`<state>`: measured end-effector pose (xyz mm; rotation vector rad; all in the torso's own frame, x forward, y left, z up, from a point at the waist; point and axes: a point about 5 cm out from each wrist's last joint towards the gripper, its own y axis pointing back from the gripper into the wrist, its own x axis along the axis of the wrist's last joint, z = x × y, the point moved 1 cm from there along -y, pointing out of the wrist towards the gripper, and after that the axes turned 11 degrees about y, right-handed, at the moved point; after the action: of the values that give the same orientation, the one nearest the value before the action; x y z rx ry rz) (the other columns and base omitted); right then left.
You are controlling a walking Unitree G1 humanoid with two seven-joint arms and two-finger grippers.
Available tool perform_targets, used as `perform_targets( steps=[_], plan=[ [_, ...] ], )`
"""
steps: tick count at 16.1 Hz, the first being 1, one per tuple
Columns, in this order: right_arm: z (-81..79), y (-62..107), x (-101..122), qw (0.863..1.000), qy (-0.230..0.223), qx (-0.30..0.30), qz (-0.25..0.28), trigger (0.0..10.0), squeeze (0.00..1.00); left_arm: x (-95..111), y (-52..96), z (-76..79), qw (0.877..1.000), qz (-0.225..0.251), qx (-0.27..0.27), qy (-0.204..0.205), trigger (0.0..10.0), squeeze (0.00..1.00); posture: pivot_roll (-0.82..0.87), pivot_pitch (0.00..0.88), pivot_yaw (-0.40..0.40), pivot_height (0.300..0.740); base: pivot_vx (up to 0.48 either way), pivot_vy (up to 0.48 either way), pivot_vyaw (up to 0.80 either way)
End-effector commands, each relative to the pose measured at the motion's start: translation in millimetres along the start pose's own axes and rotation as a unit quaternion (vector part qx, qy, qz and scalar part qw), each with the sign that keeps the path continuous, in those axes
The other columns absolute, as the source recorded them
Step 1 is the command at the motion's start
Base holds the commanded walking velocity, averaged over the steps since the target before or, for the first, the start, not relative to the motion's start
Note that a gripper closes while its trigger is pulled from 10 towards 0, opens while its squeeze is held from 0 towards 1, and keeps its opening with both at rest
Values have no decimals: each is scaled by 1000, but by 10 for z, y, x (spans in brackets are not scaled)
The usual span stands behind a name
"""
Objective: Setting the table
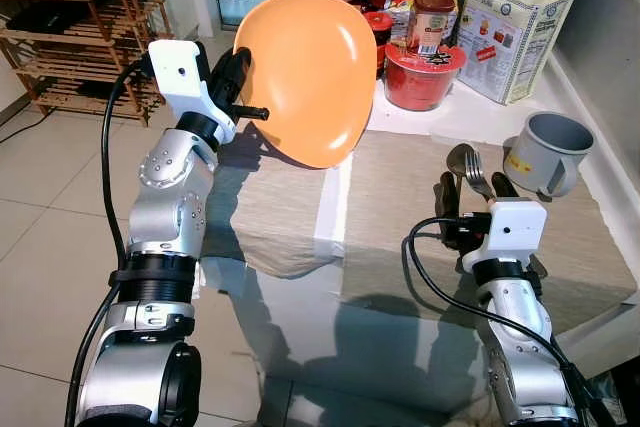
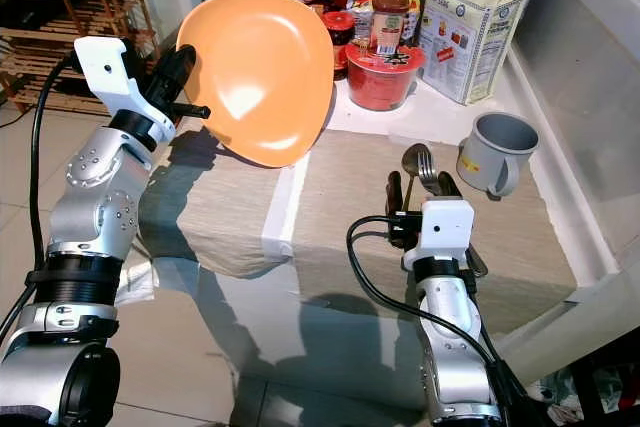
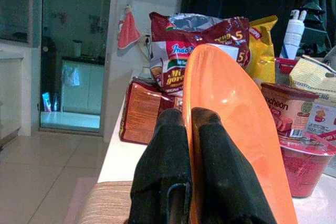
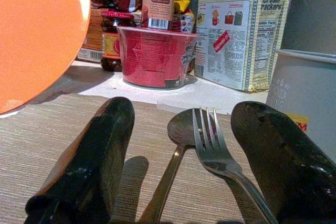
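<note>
Spread wide, the right gripper [image 4: 181, 156] straddles a fork [image 4: 212, 145] and spoon [image 4: 181, 129] on the placemat [image 1: 400, 217]. Left gripper [image 3: 191, 150] pinches the orange plate [image 1: 305, 62], tilted above the table's left edge [image 1: 215, 247].

Mat [image 1: 270, 212] bare under raised plate [image 1: 305, 77]; groceries [image 1: 440, 37] behind.

Home kitchen: counter [image 1: 470, 117] crowded with noodle packets [image 3: 197, 40] and cracker bag [image 1: 520, 22]; tiled floor [image 1: 40, 237] beside it.

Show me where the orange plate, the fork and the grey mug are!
orange plate [image 1: 310, 67], left eye view, middle of its inner face.
fork [image 4: 210, 137], right wrist view, base of its tines.
grey mug [image 1: 545, 157], left eye view, its outer wall below the rim.
</note>
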<state>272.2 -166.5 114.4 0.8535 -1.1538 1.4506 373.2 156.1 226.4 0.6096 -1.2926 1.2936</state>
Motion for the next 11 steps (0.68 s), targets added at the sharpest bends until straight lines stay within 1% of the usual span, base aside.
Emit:
perform_targets(
  steps=[1, 5, 11],
  plan=[
    [-36, 57, -127, 999, -2, 12, -31, 10000, 0, -172, 52, -41, 999, -47, 7, -17, 0, 0, 17, 0, 6, 740, 0, 0, 0],
    [-9, 67, -135, 999, 1, 12, -33, 10000, 0, -188, 56, -26, 999, -46, 6, -6, 0, 0, 11, 0, 1, 740, -336, 0, 0],
    [-9, 81, -147, 999, 2, 14, -36, 10000, 0, -176, 44, -36, 999, -46, 9, -6, 0, 0, 10, 0, -1, 740, -382, 0, 0]
  ],
)
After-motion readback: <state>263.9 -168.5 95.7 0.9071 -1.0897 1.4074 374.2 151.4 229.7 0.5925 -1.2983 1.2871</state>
